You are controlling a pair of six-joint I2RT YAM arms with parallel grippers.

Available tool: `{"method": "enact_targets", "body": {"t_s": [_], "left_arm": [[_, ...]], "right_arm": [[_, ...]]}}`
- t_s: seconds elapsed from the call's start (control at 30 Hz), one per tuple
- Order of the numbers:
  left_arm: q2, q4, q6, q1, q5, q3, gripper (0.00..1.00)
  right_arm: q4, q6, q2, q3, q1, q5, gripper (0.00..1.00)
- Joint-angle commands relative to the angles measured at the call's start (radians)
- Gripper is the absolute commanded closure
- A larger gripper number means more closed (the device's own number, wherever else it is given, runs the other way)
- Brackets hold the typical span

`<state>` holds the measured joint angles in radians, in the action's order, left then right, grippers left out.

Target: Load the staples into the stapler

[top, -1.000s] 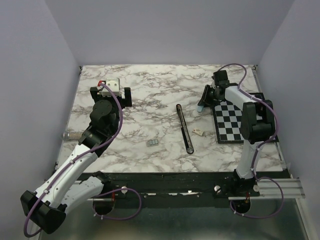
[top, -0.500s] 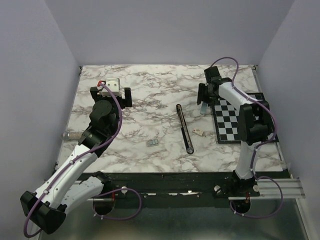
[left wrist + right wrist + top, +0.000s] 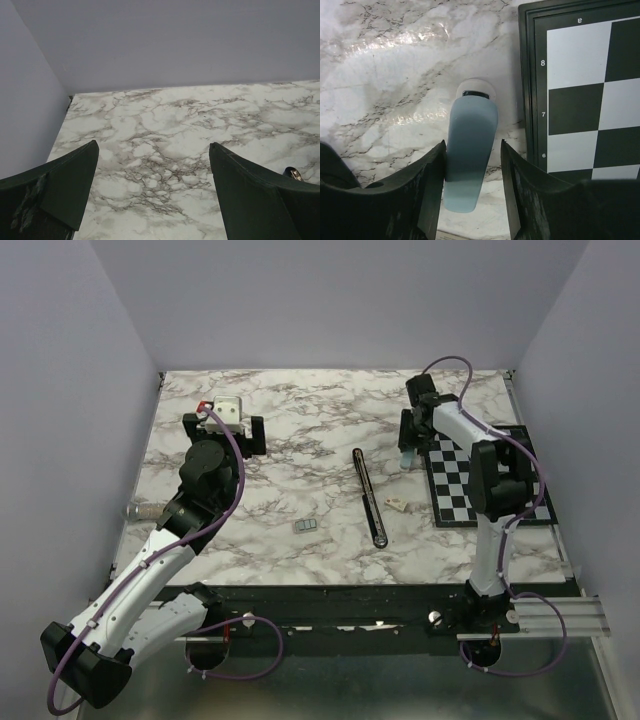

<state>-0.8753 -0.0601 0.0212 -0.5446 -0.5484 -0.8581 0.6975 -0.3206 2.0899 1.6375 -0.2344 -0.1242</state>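
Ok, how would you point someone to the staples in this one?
Start at the marble table and find the slim black stapler lying near its middle. On the left arm's side of it, toward the near edge, sit the staples, a tiny flat dull-grey block. The other small bit, on the stapler's opposite side, is pale, not grey.

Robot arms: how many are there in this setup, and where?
2. The left arm reaches over the marble table's left side, far from the stapler. The right arm bends over the checkerboard on the right, with the right gripper straddling a light-blue object.
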Motion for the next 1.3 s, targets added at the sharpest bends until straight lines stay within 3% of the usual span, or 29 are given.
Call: {"method": "enact_targets", "body": {"t_s": [0.0, 0.17, 0.37, 0.83, 1.07, 1.27], "left_arm": [[0.009, 0.014, -0.01, 0.005, 0.044, -0.016, 0.01], [0.012, 0.011, -0.001, 0.011, 0.09, -0.013, 0.01], [0.029, -0.015, 0.02, 0.021, 0.315, 0.004, 0.01], [-0.001, -0.04, 0.148, 0.018, 1.119, 0.033, 0.01], [-0.053, -0.057, 0.161, -0.021, 1.356, 0.045, 0.01], [-0.114, 0.055, 0.212, -0.106, 1.438, -0.004, 0.01]], "right_arm": [[0.022, 0.0, 0.03, 0.039, 0.0, -0.014, 0.49], [0.005, 0.018, -0.02, 0.015, -0.005, -0.003, 0.76], [-0.045, 0.083, -0.168, -0.067, -0.032, 0.075, 0.93], [-0.116, 0.359, -0.704, -0.329, -0.193, 0.441, 0.95], [-0.202, 0.489, -0.93, -0.453, -0.316, 0.658, 0.94], [-0.285, 0.606, -1.074, -0.567, -0.356, 0.844, 0.95]]}}
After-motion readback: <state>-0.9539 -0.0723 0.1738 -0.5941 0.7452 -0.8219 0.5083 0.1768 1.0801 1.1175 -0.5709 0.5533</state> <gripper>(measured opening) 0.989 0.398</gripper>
